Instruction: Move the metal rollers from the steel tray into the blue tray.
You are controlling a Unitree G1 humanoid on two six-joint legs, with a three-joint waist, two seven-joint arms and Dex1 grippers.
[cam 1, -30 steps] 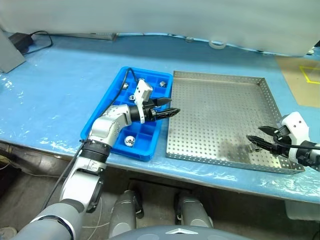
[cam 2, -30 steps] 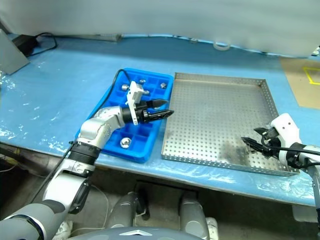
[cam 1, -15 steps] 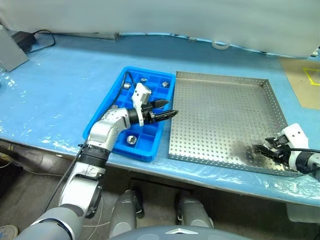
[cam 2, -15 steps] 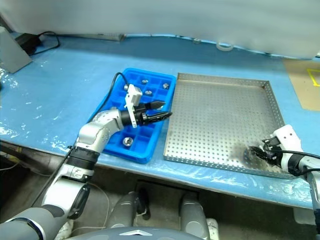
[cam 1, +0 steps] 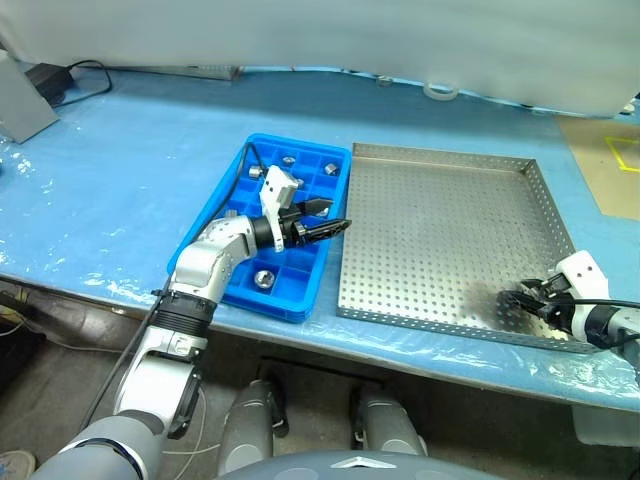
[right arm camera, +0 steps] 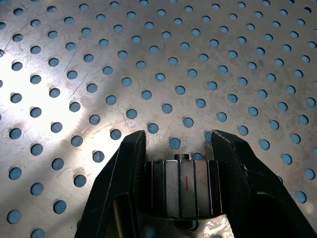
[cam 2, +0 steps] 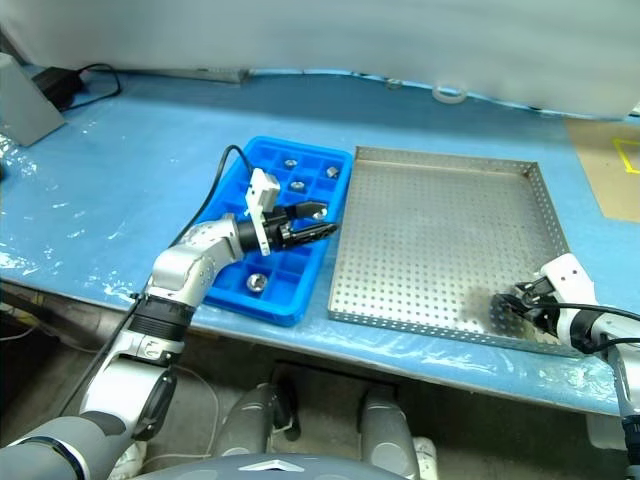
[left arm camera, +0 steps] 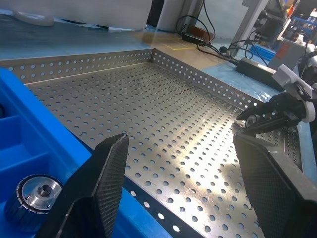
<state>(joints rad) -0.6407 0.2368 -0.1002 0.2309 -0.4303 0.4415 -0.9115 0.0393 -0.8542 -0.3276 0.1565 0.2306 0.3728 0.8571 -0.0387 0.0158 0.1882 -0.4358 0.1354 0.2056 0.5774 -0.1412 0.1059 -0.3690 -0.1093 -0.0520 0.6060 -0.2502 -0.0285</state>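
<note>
My right gripper is clamped on a small ribbed silver metal roller at the near right corner of the large perforated steel tray; my left gripper hangs parted and empty over the bright blue gridded plastic tray left of it, where more rollers sit

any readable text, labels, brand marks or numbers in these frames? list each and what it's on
None readable.
Metal roller between the right gripper fingers: a short red line on its side, no characters.
Steel tray, blue tray, left gripper: no print visible.
Far table corner: yellow floor-style marking, a line only, not a word.
</note>
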